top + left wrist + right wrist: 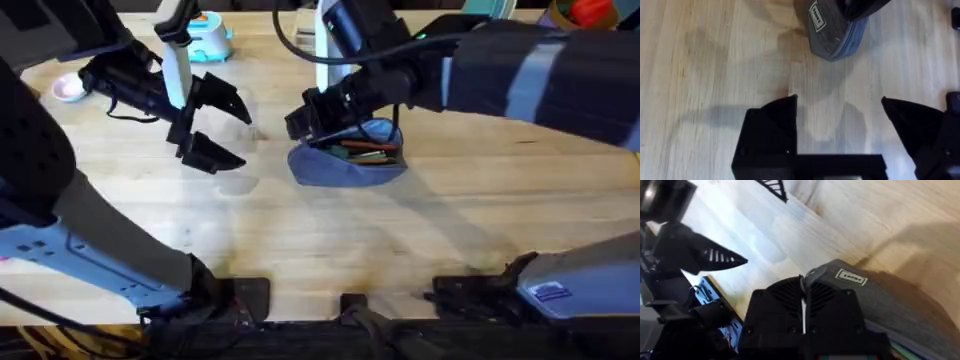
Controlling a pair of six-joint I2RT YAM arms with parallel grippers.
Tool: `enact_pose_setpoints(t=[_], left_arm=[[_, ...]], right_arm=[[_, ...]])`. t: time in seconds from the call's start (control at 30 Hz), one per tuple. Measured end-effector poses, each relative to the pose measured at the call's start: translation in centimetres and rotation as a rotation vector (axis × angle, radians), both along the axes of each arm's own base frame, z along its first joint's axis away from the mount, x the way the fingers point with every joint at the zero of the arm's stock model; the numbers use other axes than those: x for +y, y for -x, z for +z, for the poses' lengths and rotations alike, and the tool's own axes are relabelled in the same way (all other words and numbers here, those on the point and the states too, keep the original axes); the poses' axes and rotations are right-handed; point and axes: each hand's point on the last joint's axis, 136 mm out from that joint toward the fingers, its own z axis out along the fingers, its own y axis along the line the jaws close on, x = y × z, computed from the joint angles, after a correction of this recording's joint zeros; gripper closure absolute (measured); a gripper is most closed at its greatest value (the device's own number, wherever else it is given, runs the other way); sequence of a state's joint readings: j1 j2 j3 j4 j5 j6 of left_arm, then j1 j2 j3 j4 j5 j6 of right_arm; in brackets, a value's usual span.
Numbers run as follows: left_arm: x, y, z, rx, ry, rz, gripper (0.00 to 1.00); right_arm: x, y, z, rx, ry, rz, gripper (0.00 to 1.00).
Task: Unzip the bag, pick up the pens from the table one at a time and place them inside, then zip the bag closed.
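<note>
We see the bag (345, 165) standing upright near the middle of the table (330, 240) — an oblong blue-grey fabric pouch with rounded ends and a small white label on its side. Its top gapes open, and the pens (362, 149) lie lengthwise inside — orange, red and green sticks side by side.

Left gripper (222, 130) agape (hovering); right gripper (308, 118) fingers pressed together.

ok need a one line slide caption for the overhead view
Right hand at the end of the open bag holding pens; left hand open above the table.
</note>
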State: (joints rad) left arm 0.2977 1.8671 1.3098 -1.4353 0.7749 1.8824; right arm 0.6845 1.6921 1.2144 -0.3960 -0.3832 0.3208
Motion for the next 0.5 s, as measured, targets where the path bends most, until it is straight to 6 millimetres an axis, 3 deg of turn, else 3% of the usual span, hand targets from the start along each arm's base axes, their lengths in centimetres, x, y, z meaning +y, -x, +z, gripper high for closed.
enact_pose_setpoints(t=[0.27,0.5], left_arm=[[-1.0,0.0,1.2,0.016,0.08,0.032,0.007],[-2.4,-0.2,1.5,0.003,0.105,0.003,0.007]], right_arm=[[-0.7,0.7,3.4,-0.085,-0.029,0.032,0.969],[-0.8,0.8,3.2,-0.094,-0.02,0.044,0.969]])
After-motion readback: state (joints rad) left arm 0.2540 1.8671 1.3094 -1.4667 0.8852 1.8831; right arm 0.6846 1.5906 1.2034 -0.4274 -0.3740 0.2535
